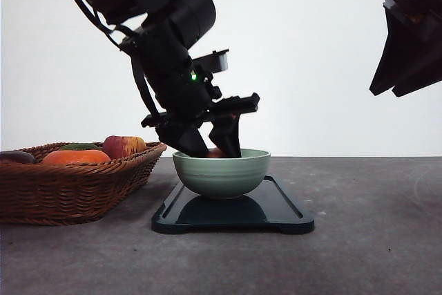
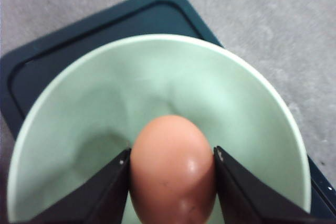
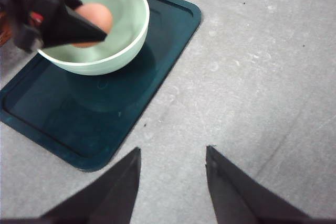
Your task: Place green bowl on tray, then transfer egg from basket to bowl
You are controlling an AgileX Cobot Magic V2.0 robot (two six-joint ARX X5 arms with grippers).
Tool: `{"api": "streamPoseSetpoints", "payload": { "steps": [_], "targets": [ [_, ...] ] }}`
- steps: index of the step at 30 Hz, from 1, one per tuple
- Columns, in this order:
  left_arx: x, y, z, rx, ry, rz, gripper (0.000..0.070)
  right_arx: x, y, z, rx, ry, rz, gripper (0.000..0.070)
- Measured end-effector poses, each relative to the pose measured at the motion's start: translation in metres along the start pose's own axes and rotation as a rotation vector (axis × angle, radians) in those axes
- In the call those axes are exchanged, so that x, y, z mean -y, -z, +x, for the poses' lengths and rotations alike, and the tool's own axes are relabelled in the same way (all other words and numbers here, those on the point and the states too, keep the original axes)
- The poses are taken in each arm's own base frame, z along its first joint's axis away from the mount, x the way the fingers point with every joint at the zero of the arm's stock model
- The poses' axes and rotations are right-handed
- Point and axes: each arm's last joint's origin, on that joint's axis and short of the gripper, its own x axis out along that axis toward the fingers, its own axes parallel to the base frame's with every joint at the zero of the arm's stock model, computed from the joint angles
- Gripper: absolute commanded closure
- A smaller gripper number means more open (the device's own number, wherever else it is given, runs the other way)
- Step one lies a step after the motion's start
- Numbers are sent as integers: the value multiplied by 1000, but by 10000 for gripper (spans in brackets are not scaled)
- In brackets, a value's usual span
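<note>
The risk, as I judge it, is a drop from too high: the egg (image 2: 173, 169) hangs inside the green bowl (image 1: 222, 173) (how far above its floor I cannot tell), so an early release could crack it or rock the bowl on the tray (image 1: 286, 213); the left gripper (image 2: 172, 167) has its jaws closed to the egg's width, one on each side; the right gripper (image 3: 173, 182) hovers over the bare counter (image 3: 262, 77) beside the tray, jaws apart and holding nothing; the basket (image 1: 76, 184) sits just left of the tray.
</note>
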Motion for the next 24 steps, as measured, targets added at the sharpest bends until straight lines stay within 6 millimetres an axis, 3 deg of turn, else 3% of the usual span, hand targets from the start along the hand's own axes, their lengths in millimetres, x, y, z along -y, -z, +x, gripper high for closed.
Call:
{"api": "streamPoseSetpoints", "payload": {
  "steps": [3,6,24],
  "targets": [
    [0,-3,1,31,3,1,453,0,0,0,0,0,0,456],
    [0,-5,2,57,6,-2,388,0,0,0,0,0,0,456],
    [0,2,14,31,5,-38,388,0,-1,0,5,0,-1,456]
  ]
}}
